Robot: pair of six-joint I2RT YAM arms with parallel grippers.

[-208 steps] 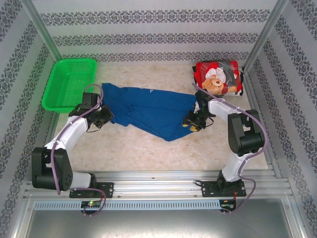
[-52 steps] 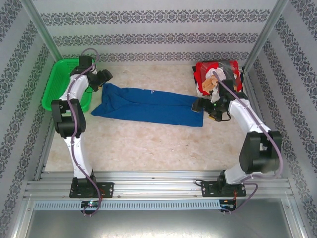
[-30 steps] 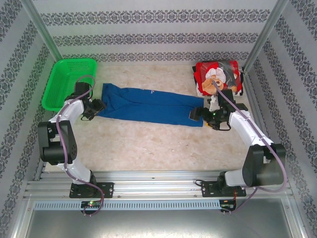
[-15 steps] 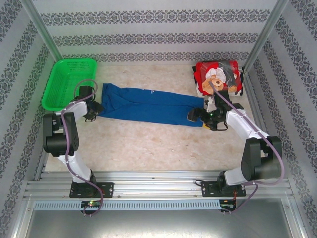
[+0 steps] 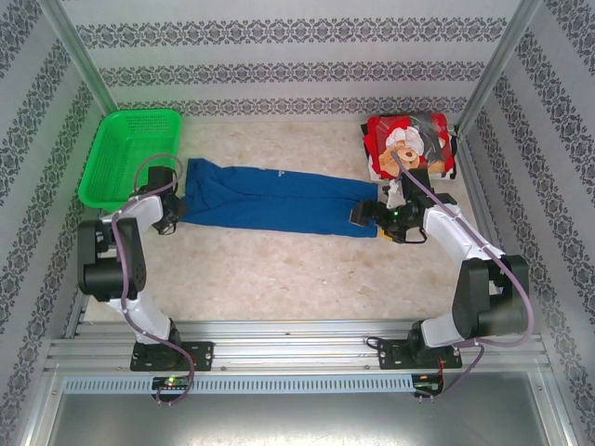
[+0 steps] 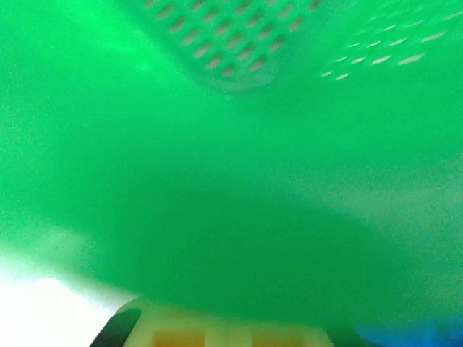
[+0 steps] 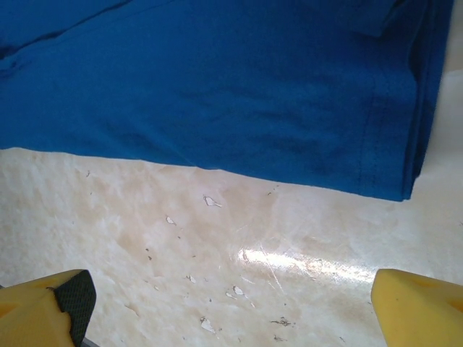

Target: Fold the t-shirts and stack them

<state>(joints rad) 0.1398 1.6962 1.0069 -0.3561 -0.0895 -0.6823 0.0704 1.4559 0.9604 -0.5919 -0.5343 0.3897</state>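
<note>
The royal blue t-shirt (image 5: 279,197) and red teddy-bear-print t-shirt (image 5: 414,139) contrast with the green basket (image 5: 125,158).

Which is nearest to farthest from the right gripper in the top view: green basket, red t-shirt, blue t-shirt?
From the right gripper:
1. blue t-shirt, mid-table, its right end beside the gripper.
2. red t-shirt, far-right corner.
3. green basket, far-left corner.
</note>
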